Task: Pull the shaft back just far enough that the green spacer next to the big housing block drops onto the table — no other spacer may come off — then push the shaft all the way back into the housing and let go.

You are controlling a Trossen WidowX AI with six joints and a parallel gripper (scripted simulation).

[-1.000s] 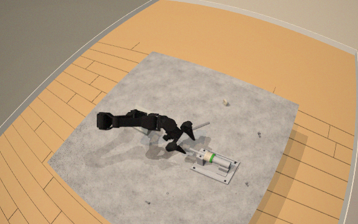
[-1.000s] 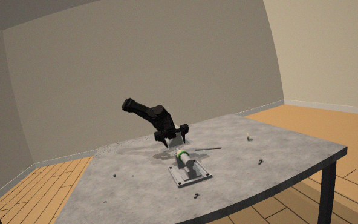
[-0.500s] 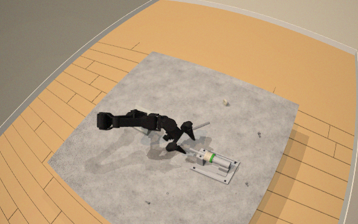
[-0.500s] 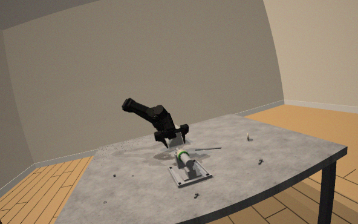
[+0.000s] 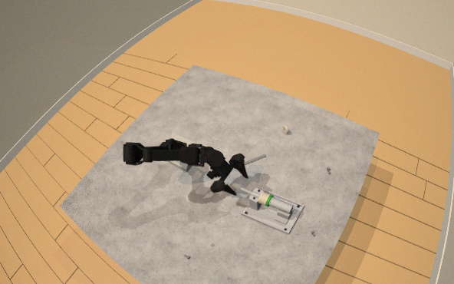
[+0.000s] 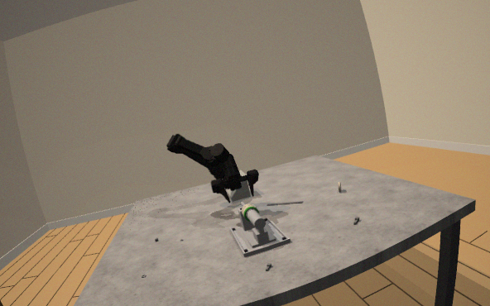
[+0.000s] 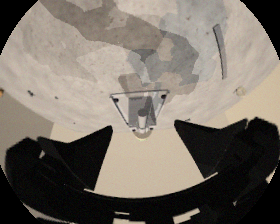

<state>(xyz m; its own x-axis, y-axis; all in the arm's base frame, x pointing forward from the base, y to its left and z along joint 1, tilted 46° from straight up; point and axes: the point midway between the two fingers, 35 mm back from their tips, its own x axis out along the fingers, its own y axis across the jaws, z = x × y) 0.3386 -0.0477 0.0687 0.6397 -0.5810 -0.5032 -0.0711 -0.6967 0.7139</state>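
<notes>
The shaft [image 5: 246, 190] [image 7: 142, 116] sticks out of the small support block [image 5: 254, 203] towards my gripper. The green spacer [image 5: 268, 199] [image 6: 244, 214] sits on the shaft line against the big grey housing [image 5: 281, 206] [image 6: 260, 223]. Cream spacers [image 5: 263, 198] fill the span between it and the support block. The fixture's base plate [image 5: 267, 223] [image 6: 265, 251] lies flat on the table. My gripper [image 5: 241, 186] [image 6: 241, 198] [image 7: 143, 125] is wide open and empty, just beyond the shaft's free end. Whether the fingertips overlap the shaft end is unclear.
A loose grey rod [image 5: 256, 159] [image 6: 285, 203] [image 7: 220, 52] lies beside the gripper. A cream ring [image 5: 285, 130] [image 6: 339, 187] [image 7: 240, 91] stands farther back. Small dark parts lie around, among them one [image 5: 329, 170] [image 6: 357, 220] and another [image 5: 313, 233] [image 6: 268, 267].
</notes>
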